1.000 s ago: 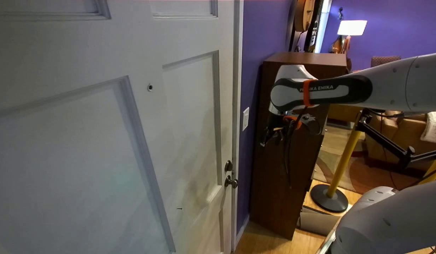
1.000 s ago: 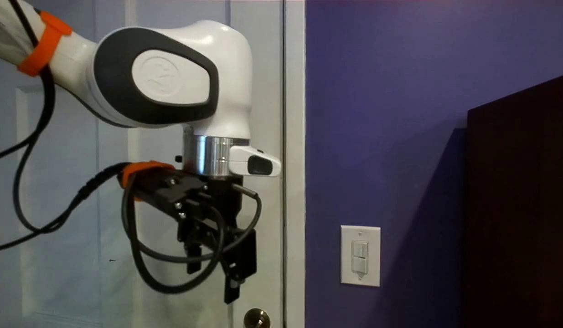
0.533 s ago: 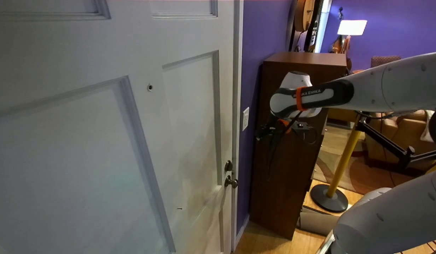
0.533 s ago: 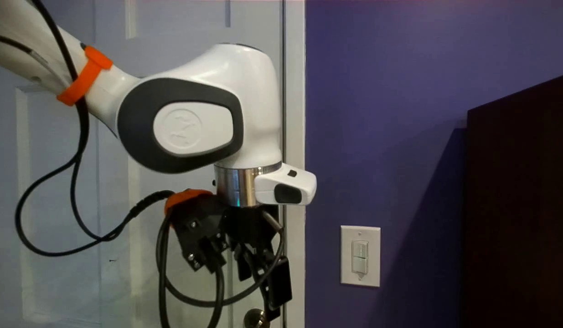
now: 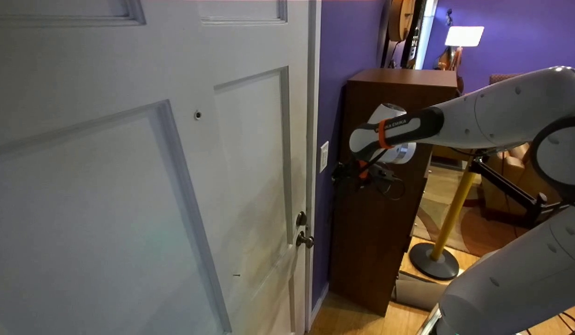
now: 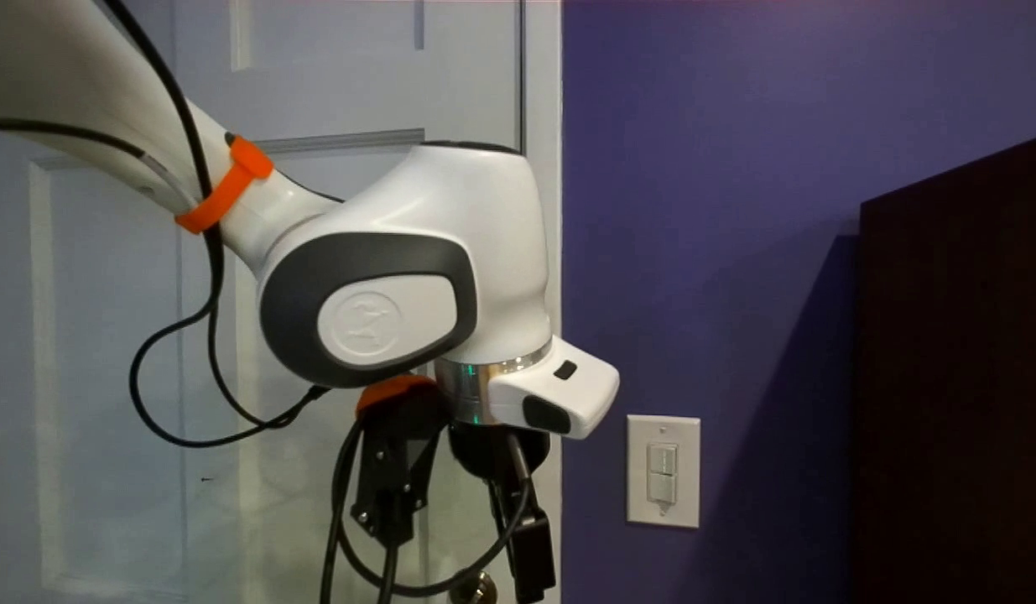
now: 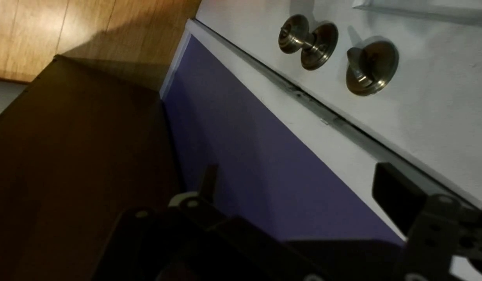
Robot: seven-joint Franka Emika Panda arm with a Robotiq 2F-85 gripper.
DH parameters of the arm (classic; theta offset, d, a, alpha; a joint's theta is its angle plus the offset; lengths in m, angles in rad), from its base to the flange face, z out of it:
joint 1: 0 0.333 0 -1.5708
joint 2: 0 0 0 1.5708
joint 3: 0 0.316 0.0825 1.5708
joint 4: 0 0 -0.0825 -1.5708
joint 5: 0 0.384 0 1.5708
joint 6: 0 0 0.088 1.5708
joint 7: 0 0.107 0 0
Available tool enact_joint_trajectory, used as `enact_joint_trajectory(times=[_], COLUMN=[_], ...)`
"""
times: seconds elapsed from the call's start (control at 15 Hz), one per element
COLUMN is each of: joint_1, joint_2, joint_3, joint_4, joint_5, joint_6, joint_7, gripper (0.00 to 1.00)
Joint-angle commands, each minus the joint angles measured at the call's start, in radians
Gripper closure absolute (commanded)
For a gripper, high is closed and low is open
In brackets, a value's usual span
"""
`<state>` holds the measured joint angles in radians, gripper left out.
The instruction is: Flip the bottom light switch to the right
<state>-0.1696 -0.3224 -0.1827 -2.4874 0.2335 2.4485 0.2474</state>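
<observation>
The white switch plate (image 6: 637, 512) is on the purple wall right of the door frame in an exterior view. Its bottom light switch (image 6: 662, 489) is the lower of two stacked toggles. The plate also shows as a thin white sliver in an exterior view (image 5: 324, 157). The switch is out of view in the wrist view. My gripper (image 7: 301, 187) is open, its black fingers wide apart with nothing between them. It points downward, left of the plate and apart from it in an exterior view (image 6: 532, 579). One finger is hidden there. It also shows near the wall in an exterior view (image 5: 339, 173).
A white door (image 5: 250, 153) with a metal knob (image 5: 305, 240) stands left of the purple wall. A latch (image 7: 372, 67) sits near the knob. A tall dark brown cabinet (image 6: 958, 403) stands right of the switch plate. Black cables (image 6: 186, 440) loop from the arm.
The arm and gripper have moved down and right toward the switch plate in an exterior view. The wrist has tilted. The switch plate has not moved.
</observation>
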Motion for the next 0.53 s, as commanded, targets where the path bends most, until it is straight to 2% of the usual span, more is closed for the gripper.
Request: enact_joint_trajectory(times=[0.0,0.13,0.2,0.47], joint_1=[-0.009,-0.006,-0.017,-0.026], joint_2=[0.0,0.001,0.037,0.101], joint_3=[0.009,0.009,0.007,-0.016], joint_4=[0.002,0.0,0.008,0.022], joint_5=[0.003,0.02,0.046,0.122], joint_6=[-0.003,0.021,0.1,0.259], joint_7=[-0.002,0.011,0.061,0.126], gripper=[0.0,0.0,0.0,0.0])
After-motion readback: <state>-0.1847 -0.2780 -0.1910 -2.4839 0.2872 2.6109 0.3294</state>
